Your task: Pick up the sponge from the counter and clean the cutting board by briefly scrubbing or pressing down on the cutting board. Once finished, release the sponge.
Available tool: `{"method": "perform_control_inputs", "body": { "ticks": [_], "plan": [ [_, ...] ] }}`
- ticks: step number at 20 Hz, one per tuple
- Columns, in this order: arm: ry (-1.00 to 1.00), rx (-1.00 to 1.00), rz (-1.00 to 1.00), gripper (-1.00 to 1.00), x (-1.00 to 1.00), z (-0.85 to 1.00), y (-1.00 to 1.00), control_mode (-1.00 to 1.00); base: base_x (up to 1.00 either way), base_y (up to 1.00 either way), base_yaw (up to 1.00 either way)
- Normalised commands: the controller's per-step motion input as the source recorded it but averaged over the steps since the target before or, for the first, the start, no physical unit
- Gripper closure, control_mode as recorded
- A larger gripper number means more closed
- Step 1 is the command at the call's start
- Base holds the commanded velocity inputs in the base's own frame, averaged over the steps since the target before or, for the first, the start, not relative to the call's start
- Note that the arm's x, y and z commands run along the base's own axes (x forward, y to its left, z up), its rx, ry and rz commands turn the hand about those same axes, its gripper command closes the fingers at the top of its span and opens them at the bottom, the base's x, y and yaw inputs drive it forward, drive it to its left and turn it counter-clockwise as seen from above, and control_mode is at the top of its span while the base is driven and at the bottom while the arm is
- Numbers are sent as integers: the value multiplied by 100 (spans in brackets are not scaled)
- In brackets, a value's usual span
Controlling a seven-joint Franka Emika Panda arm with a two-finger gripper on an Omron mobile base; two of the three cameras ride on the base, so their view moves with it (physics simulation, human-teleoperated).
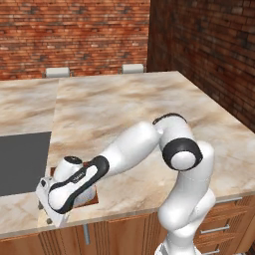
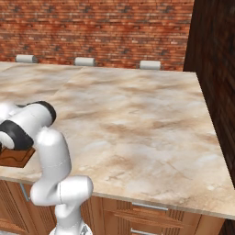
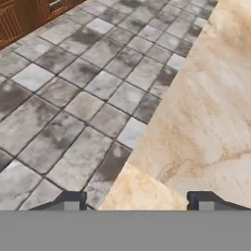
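While low at the counter (image 1: 149, 99) edge beside the board (image 2: 16, 157), hung with fingertips (image 3: 71, 200) spread, gripping nothing.

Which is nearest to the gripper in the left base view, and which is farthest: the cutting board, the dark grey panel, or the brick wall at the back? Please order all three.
The gripper is at the counter's front left edge.
1. Cutting board: just beside the hand, mostly hidden under the arm.
2. Dark grey panel: to the left, a little farther back.
3. Brick wall: beyond the counter's far edge.
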Motion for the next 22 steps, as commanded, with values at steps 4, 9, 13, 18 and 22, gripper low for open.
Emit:
{"method": "perform_control_inputs", "body": {
  "ticks": [4,9,13,18,22],
  "plan": [
    [25,-4,-22,100,25,49,-52,-100,0,0,0],
    [10,-10,-19,100,42,43,-66,-100,0,0,0],
    [4,-11,-17,100,40,40,-71,-100,0,0,0],
    [8,-10,-13,100,53,46,-70,-100,0,0,0],
    [12,-7,-11,100,49,41,-63,-100,0,0,0]
  ]
}}
